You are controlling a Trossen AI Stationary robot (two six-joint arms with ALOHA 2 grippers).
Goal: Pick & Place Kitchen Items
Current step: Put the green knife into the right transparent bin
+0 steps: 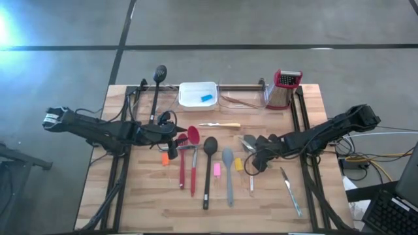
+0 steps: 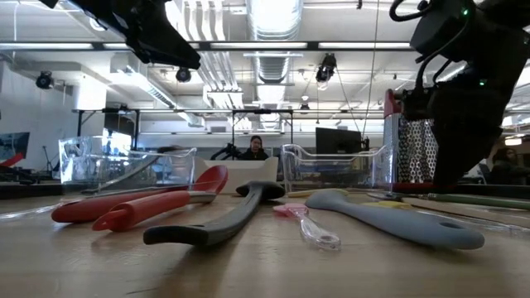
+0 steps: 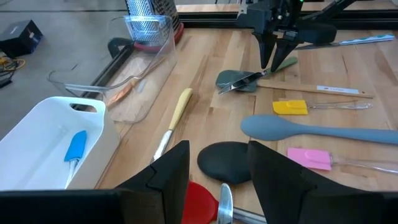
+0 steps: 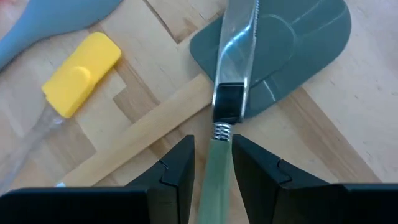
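Observation:
Red spoons [image 1: 188, 160], a black spoon [image 1: 208, 171] and a grey spoon [image 1: 228, 176] lie side by side on the wooden table. Pink [image 1: 217, 170], yellow [image 1: 239, 164] and orange [image 1: 164, 158] small spatulas lie among them. A small blue spatula [image 1: 207, 98] sits in the white tray [image 1: 189, 88]. My right gripper [image 4: 211, 146] is part open around a pale-green-handled knife [image 4: 233, 56] whose blade crosses a grey spatula head [image 4: 298, 43]. My left gripper [image 3: 217, 149] hovers open above the black spoon's bowl [image 3: 227, 162] and a red spoon head [image 3: 199, 202], touching nothing. My right gripper has the knife's pale green handle [image 4: 216, 163], not yet pinched, just behind the blade's base, between the two fingers. The fingers [image 3: 268, 55] come from above, pointing down, across the knife. The blade [image 3: 239, 82] lies over the grey spatula head.
A red-topped grater [image 1: 285, 88] and a clear container [image 1: 243, 99] stand at the far edge beside the tray. A black slotted spoon [image 1: 157, 81] sticks past the far edge. More knives lie at mid-table [image 1: 219, 125] and near the right [image 1: 291, 190]. A person sits in the room behind [image 2: 254, 149].

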